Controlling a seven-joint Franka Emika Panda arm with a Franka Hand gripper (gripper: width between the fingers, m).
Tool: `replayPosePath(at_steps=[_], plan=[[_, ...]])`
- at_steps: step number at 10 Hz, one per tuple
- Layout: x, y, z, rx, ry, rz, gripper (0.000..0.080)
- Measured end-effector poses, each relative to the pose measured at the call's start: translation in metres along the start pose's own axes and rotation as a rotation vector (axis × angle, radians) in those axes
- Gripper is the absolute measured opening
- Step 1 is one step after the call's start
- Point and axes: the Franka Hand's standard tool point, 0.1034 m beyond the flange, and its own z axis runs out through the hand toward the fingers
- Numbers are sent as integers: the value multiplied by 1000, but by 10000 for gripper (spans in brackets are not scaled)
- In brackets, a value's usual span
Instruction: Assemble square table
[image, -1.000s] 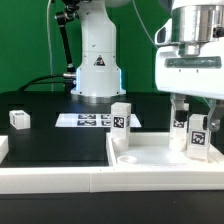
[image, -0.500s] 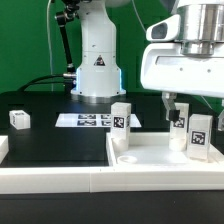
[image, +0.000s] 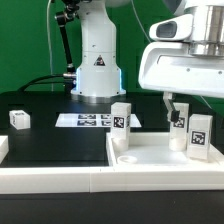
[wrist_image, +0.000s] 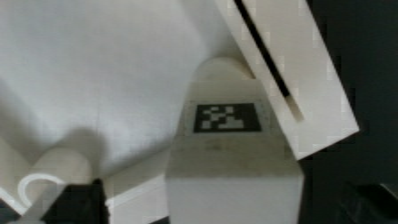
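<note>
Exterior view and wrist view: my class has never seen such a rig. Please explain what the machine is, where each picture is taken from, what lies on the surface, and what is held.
The machine is a robot arm that builds a small table. The exterior view comes from a camera off the arm; the wrist view from one on its wrist, close above white parts, one bearing a tag. On the black work surface lies the white tray-like top, with three tagged legs standing upright in it. A fourth leg and the flat marker board lie apart on the black. The jaws hang open around the nearer leg at the exterior view's right and hold nothing.
</note>
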Motion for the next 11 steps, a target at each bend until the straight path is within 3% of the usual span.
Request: replayPosePath(at_steps=[1,2,3,4,10,11], plan=[[0,-1,0,1,0,5,563],[0,0,0,0,0,7,427],[1,0,0,0,0,12,427],[1,0,0,0,1,37,290],[1,2,0,3,0,392,290],[4,6,1,27,19,548,290]])
